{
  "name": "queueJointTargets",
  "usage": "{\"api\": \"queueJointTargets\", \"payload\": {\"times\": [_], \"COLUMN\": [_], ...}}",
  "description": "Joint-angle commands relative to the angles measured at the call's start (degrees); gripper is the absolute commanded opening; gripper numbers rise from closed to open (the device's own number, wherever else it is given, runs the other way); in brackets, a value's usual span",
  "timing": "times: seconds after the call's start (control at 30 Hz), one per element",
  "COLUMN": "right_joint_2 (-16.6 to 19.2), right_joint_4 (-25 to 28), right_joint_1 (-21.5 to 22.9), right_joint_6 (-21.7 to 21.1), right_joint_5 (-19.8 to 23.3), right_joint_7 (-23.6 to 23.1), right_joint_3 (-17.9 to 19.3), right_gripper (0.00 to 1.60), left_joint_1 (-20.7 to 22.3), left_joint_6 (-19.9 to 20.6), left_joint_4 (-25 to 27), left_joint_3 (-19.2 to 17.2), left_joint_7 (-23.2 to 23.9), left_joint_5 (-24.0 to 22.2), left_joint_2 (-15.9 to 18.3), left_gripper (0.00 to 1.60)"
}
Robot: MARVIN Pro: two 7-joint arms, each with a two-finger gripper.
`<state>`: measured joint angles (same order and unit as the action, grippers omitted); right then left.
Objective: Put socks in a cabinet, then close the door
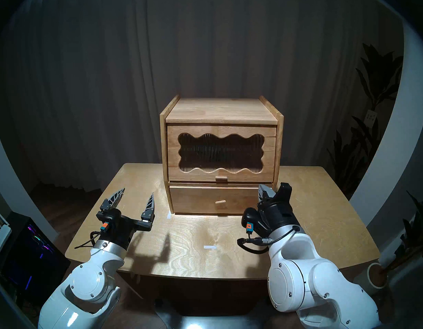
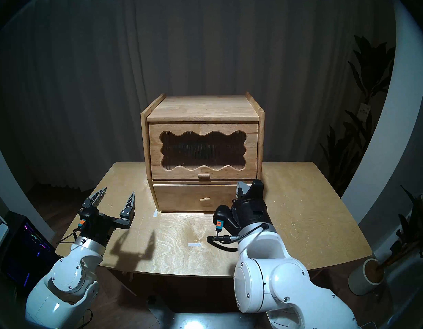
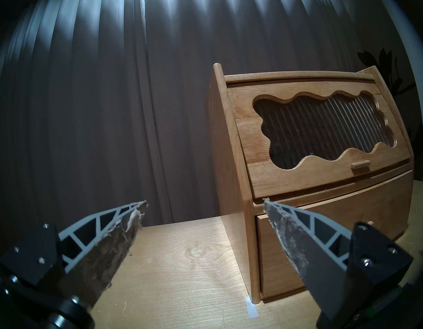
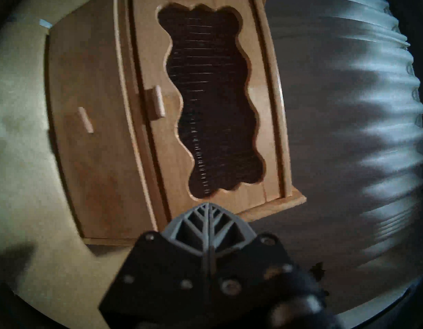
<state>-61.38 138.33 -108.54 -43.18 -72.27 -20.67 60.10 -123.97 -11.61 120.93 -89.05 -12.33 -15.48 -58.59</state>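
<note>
The light wooden cabinet (image 1: 220, 110) stands at the back middle of the table. Its door (image 1: 268, 136), with a wavy window of dark ribbed glass and a small tab handle (image 1: 221, 178), is shut. The drawer (image 1: 201, 200) below is also shut. The socks are not in view anywhere, and the glass is too dark to see through. My left gripper (image 1: 137, 193) is open and empty, left of the cabinet's front. My right gripper (image 1: 265, 190) is shut and empty, in front of the drawer's right end. The door also shows in the left wrist view (image 3: 243, 136) and the right wrist view (image 4: 146, 48).
The wooden table (image 1: 205, 262) bears two white tape marks (image 1: 209, 247) (image 1: 168, 215). Dark curtains hang behind. A lit computer case (image 1: 27, 245) stands low at the left, and potted plants (image 1: 369, 88) and a white vase (image 1: 376, 276) stand at the right.
</note>
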Motion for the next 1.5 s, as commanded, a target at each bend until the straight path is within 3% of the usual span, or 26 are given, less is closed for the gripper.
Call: {"api": "queueJointTargets", "payload": {"times": [0.0,0.07,0.27,0.4,0.43,0.7,1.47], "right_joint_2": [-6.3,-7.1,-10.1,-11.1,-12.0,-15.8,-26.0], "right_joint_4": [1.7,1.7,1.7,1.7,1.7,1.2,0.9], "right_joint_1": [-0.3,0.0,0.7,1.5,2.1,4.1,11.7], "right_joint_6": [-0.5,-0.9,-2.1,-2.6,-3.1,-4.6,-3.9], "right_joint_5": [10.4,11.3,19.8,22.0,23.9,30.8,50.8], "right_joint_7": [-0.8,-1.2,-2.5,-2.6,-2.8,-3.3,-6.0], "right_joint_3": [3.2,3.8,10.2,12.8,15.1,22.7,39.3], "right_gripper": [1.6,1.6,1.6,1.6,1.6,1.6,1.6], "left_joint_1": [0.3,0.3,0.4,0.4,0.4,0.4,0.6], "left_joint_6": [-0.3,-0.3,-0.2,-0.2,-0.1,-0.1,-0.2], "left_joint_4": [0.8,0.8,0.5,0.4,0.3,0.0,-0.2], "left_joint_3": [-0.1,-0.1,-0.1,0.0,0.0,0.0,0.0], "left_joint_7": [0.0,0.0,0.0,0.0,0.0,0.0,0.1], "left_joint_5": [0.0,0.0,0.1,0.1,0.1,0.2,0.3], "left_joint_2": [0.0,0.0,0.0,0.0,0.0,0.0,0.0], "left_gripper": [1.6,1.6,1.6,1.6,1.6,1.6,1.6]}}
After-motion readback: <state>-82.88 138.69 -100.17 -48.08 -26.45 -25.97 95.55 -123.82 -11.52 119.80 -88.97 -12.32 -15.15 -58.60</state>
